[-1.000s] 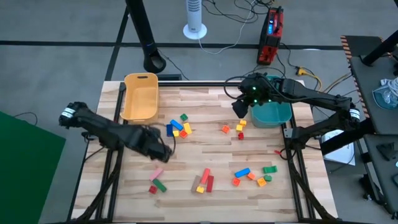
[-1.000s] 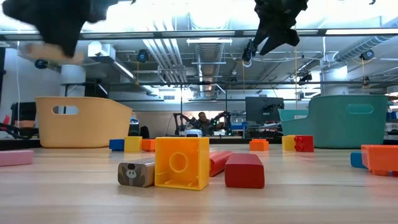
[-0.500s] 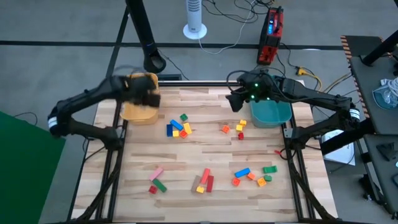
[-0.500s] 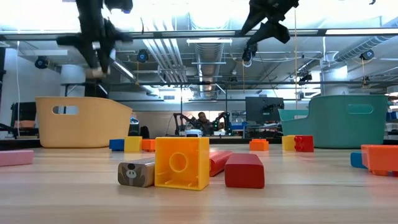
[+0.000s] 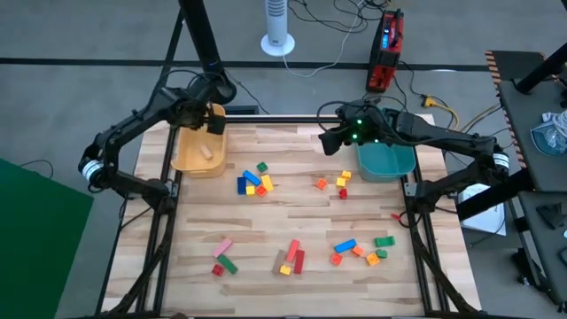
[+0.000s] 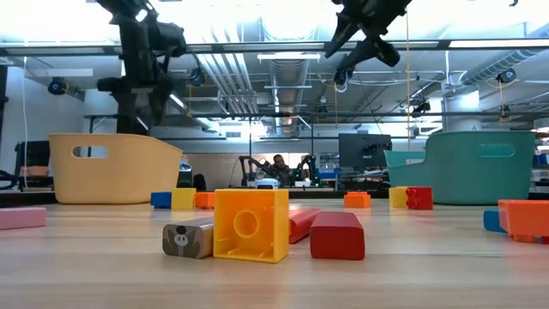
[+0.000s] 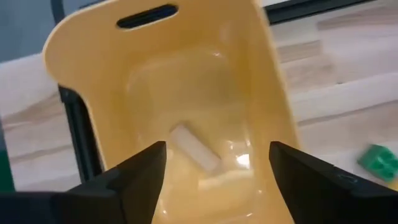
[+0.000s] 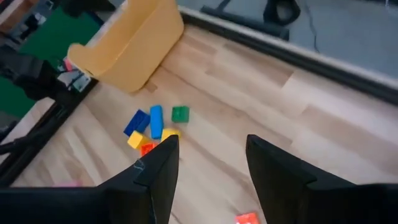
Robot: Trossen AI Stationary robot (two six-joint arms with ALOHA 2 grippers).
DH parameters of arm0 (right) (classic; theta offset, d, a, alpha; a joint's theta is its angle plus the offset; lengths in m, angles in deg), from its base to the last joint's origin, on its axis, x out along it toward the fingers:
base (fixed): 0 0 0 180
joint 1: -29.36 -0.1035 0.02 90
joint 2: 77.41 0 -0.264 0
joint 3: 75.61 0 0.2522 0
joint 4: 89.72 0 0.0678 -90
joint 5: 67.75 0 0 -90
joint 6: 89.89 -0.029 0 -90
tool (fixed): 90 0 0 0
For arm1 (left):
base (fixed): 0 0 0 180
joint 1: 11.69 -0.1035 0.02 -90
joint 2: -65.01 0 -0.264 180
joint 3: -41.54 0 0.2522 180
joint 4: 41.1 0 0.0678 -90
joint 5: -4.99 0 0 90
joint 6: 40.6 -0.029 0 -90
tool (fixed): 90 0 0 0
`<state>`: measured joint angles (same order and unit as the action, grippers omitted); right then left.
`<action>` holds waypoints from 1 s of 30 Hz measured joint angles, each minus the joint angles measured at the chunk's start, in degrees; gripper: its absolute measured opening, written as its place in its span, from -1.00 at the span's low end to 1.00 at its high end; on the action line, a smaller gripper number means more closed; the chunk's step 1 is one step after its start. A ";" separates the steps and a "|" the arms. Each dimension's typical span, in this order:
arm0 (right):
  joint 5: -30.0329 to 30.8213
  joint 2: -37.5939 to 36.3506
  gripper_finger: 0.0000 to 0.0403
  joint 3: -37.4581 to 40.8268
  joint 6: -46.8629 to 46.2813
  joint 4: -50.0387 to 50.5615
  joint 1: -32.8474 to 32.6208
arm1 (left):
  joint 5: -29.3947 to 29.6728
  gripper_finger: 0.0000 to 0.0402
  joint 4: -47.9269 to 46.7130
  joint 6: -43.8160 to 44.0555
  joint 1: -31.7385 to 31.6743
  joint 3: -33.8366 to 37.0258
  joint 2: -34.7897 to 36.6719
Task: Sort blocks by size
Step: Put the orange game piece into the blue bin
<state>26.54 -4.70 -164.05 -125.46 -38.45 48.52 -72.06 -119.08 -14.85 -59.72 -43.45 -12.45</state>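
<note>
Left gripper [image 7: 214,165] hanging over the yellow bin [image 5: 199,137], fingers spread wide and empty, with a pale block [image 7: 194,147] lying on the bin floor right beneath. Right gripper [image 8: 208,165] up by the teal bin [image 5: 386,161], fingers apart, holding nothing; other blocks [image 5: 253,179] scattered across the table [image 5: 292,204] below and ahead of it

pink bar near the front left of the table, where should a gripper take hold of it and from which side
Probably across its narrow middle, coming straight down from above. The pink bar lies flat and slanted on the table, with its long sides free; only the green block and a small red one sit near one end.
</note>
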 joint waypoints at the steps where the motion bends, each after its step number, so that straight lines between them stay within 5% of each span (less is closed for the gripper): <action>1: -0.80 0.89 -0.13 0.00 -0.77 -0.01 0.00 | -0.04 0.36 0.23 0.00 1.04 -0.41 0.60; 10: -10.40 12.17 -0.22 0.00 -1.04 -5.53 -0.45 | -1.34 0.29 0.22 1.90 13.53 -0.36 10.31; 19: -10.74 20.04 -0.12 -3.52 -0.85 -5.46 -2.81 | -3.48 0.21 1.09 6.26 23.04 1.08 18.20; 30: -9.82 21.86 0.04 -8.46 -8.50 25.09 -4.89 | -2.92 0.20 5.47 2.23 24.76 1.10 19.72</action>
<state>16.72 17.17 -172.51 -133.96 -13.36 43.63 -74.98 -113.62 -12.62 -34.96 -42.35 7.27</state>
